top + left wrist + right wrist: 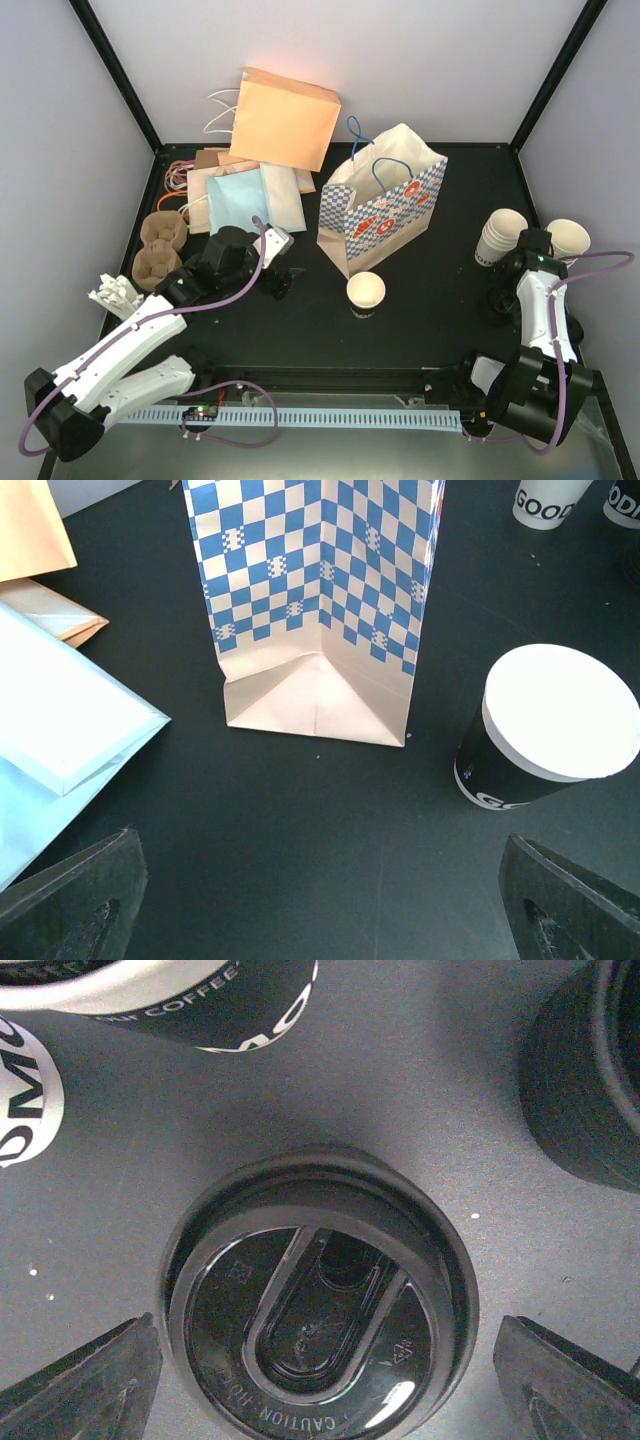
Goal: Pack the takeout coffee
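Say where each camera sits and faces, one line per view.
Top external: above and behind, looking down on the table; left arm and right arm show.
Left wrist: low on the left arm, facing forward at the checked bag and paper cup; its fingertips frame the bottom corners.
Right wrist: straight down at a black lid; fingertips at the bottom corners.
Shared: top and left wrist both show bag and cup.

Black lid (315, 1305), between the right fingers (85, 1380): embossed "CAUTION HOT" along its near rim.
Dark cup (215, 1005), beyond those fingers: "COFFEE", the rest cut off.
Single cup (548, 730), just ahead of the left fingers (565, 905): dark band, only "GO" legible.
White cup (545, 502), far beyond: "GOOD", cut off.
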{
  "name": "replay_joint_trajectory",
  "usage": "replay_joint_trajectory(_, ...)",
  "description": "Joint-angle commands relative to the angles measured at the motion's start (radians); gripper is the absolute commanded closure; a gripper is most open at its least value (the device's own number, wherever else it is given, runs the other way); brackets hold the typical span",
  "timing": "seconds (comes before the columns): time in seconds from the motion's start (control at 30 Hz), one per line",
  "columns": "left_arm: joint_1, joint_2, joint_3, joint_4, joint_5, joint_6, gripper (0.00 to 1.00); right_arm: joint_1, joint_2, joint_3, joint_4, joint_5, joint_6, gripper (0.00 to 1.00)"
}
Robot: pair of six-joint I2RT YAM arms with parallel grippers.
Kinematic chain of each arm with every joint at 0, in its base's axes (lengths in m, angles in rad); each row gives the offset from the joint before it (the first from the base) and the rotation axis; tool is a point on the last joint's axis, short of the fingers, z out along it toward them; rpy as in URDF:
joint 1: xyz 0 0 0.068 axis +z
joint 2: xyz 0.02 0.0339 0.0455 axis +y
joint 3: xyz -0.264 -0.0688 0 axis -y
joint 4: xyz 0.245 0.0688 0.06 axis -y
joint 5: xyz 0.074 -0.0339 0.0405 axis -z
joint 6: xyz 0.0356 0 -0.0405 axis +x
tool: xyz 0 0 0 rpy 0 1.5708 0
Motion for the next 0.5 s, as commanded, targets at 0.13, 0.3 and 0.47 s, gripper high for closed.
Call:
replay_joint_trajectory(0.13, -0.008, -0.005, 0.018, 0.01, -0.005, 0.006, 0.01, -0.005, 0.003, 0.016, 0.015, 0.008, -0.002, 0.15)
replay_joint_trajectory(0.3, -0.009, -0.004, 0.018, 0.011, -0.007, 0.006, 0.01, -0.005, 0.006, 0.015, 0.014, 0.006, -0.003, 0.17)
replay_joint_trajectory(0.47, -0.009, -0.004, 0.017, 0.011, -0.008, 0.005, 0.01, -0.005, 0.011, 0.011, 0.023, 0.006, -0.002, 0.09)
